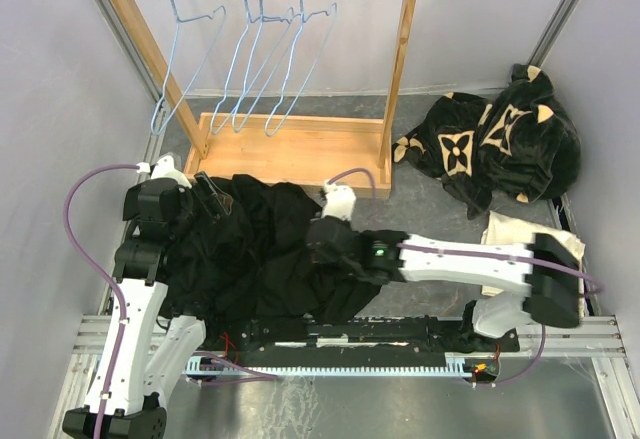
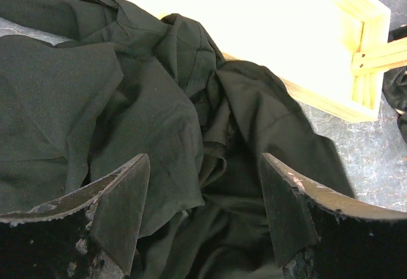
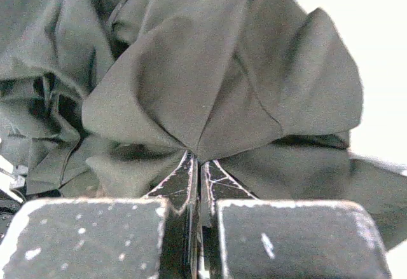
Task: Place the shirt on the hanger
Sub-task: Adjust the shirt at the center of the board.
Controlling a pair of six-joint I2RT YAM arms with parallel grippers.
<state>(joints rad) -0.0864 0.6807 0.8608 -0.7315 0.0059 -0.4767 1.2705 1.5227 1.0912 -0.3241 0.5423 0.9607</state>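
- The rack (image 1: 290, 151) has a shallow wooden tray as its base; the tray floor appears bare wood, washed out to white in the left wrist view.
- Several hangers (image 1: 262, 54) are hung from the rack's top rail, well apart from the shirt.
- The shirt (image 1: 250, 254) is crumpled on the surface (image 1: 420, 214) just in front of the tray, with its far edge against the tray's front rim.
- The shirt's collar and tag cannot be made out among the folds.
- A plush garment (image 1: 490, 144) is heaped at the far right, and a cream cloth (image 1: 500, 231) near it is partly covered by the right arm.
- In the top view both sets of fingertips are lost against the black cloth.
- Left gripper (image 2: 203, 209): the jaws are spread wide above the shirt, with nothing held. Whether they touch the cloth cannot be told.
- Right gripper (image 3: 196, 161): the jaws are pressed together on a pinched fold of the shirt.
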